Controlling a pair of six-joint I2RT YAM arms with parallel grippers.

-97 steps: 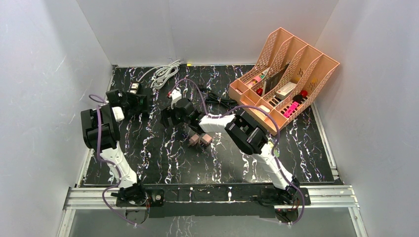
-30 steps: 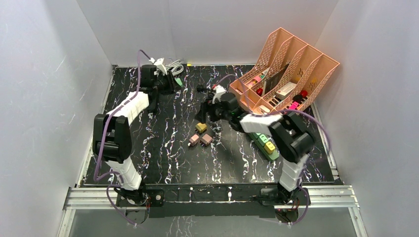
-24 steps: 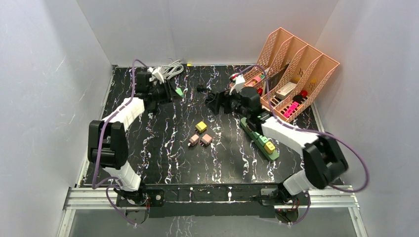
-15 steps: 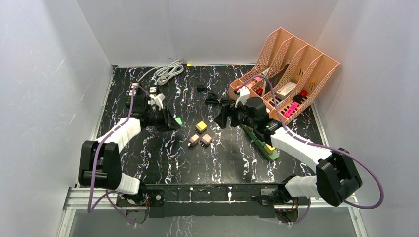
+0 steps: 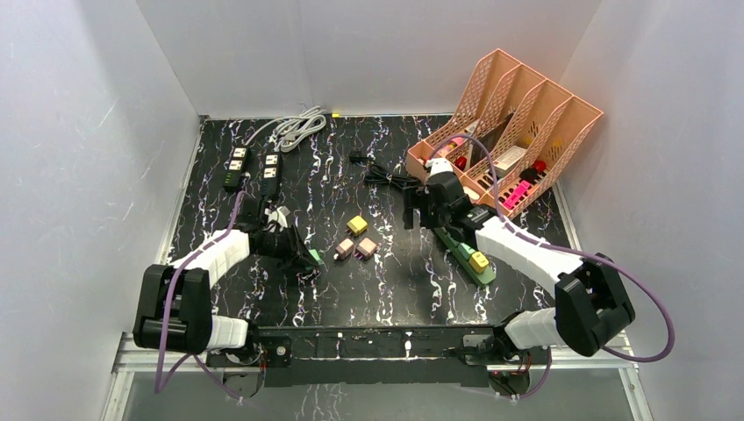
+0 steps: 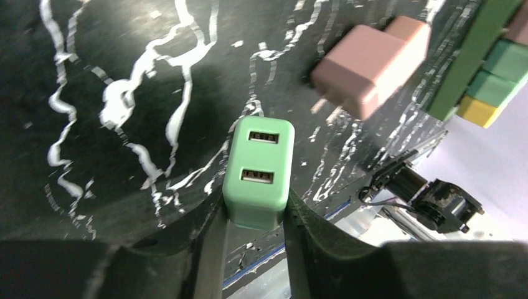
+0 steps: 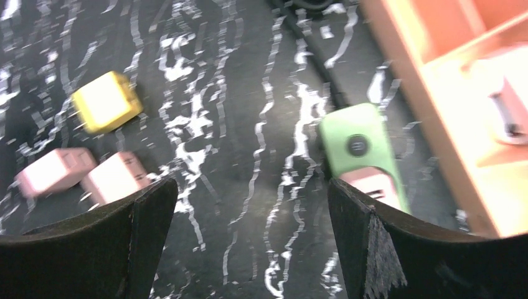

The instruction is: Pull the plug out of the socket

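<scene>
My left gripper is shut on a green USB plug, held low over the black marbled table at the front left; the plug also shows in the top view. A green power strip lies at the centre right with a yellow plug and a pink plug on it; its end shows in the right wrist view. My right gripper is open and empty, just left of the strip's far end.
Loose plugs lie mid-table: one yellow, two pink. Two black sockets and a white cable are at the back left. An orange file rack stands back right, a black cable beside it.
My left arm has swung from the back left sockets toward the front, carrying the green plug. My right arm moved right toward the green strip, and stays open.
</scene>
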